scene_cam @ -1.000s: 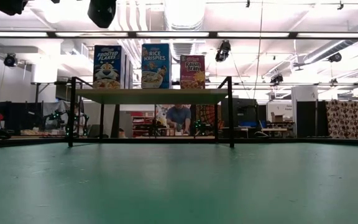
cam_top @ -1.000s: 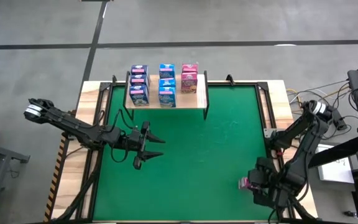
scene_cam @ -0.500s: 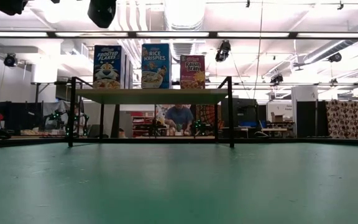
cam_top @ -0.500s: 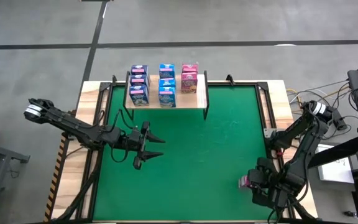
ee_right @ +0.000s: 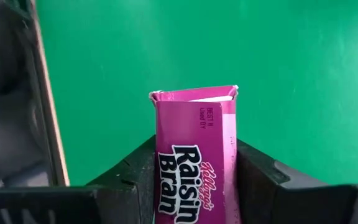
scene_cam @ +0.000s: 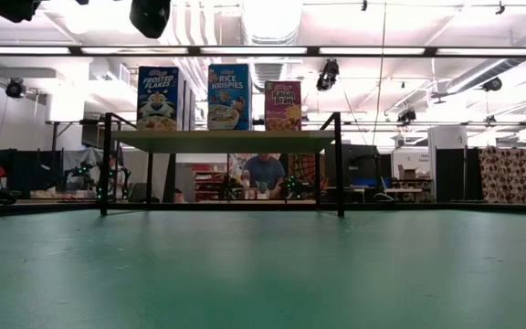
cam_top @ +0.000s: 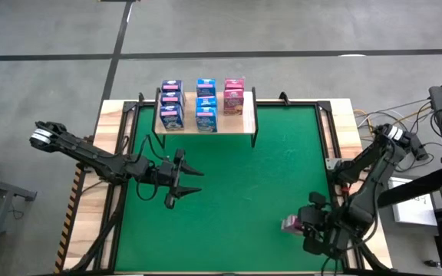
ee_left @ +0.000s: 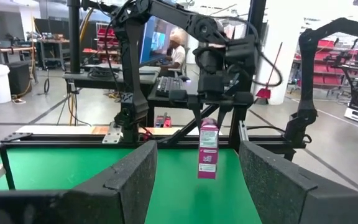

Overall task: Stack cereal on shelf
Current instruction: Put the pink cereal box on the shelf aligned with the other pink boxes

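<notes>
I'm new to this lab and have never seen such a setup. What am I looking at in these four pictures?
Two robot arms work at a table covered by a green mat. One camera looks straight down, one sits at table height, and one rides on each wrist. At the far edge stands a wooden shelf carrying eight small cereal boxes. The right gripper, near the table's right front corner, holds a pink Raisin Bran box between its fingers. The left gripper hovers open over the mat, holding nothing.
</notes>
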`<action>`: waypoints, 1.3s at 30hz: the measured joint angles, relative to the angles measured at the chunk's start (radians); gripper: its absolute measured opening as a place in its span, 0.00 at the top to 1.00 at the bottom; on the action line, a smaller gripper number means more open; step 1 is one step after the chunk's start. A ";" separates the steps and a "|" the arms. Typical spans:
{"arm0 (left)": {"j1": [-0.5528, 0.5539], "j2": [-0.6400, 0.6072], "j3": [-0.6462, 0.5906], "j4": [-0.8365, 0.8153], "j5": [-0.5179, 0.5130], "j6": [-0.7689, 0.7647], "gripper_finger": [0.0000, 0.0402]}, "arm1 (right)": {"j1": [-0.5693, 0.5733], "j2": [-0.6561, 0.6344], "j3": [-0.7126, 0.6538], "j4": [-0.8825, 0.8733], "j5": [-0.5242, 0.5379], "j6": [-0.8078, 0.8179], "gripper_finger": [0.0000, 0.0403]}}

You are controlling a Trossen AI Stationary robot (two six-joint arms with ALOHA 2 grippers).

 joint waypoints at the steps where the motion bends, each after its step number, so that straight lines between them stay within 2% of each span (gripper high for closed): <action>1: 0.000 -0.003 0.000 0.000 0.000 0.005 0.47 | -0.024 0.000 0.019 0.000 0.005 -0.033 0.62; 8: 0.000 -0.022 0.024 0.000 0.000 0.067 0.47 | -0.228 0.008 0.141 -0.004 0.003 -0.326 0.62; 12: 0.000 -0.029 0.052 -0.007 0.000 0.112 0.47 | -0.369 0.014 0.218 -0.003 -0.041 -0.534 0.62; 17: 0.000 -0.031 0.098 -0.082 0.000 0.160 0.47 | -0.552 0.014 0.322 -0.002 -0.063 -0.781 0.62; 24: 0.000 -0.048 0.159 -0.228 0.000 0.201 0.47 | -0.782 0.015 0.423 0.050 -0.173 -1.049 0.62; 31: 0.000 -0.130 0.150 -0.294 -0.009 0.265 0.47 | -0.967 0.015 0.473 0.090 -0.218 -1.221 0.62; 39: 0.001 -0.214 0.142 -0.370 -0.137 0.335 0.47 | -1.115 0.015 0.480 0.193 -0.303 -1.340 0.63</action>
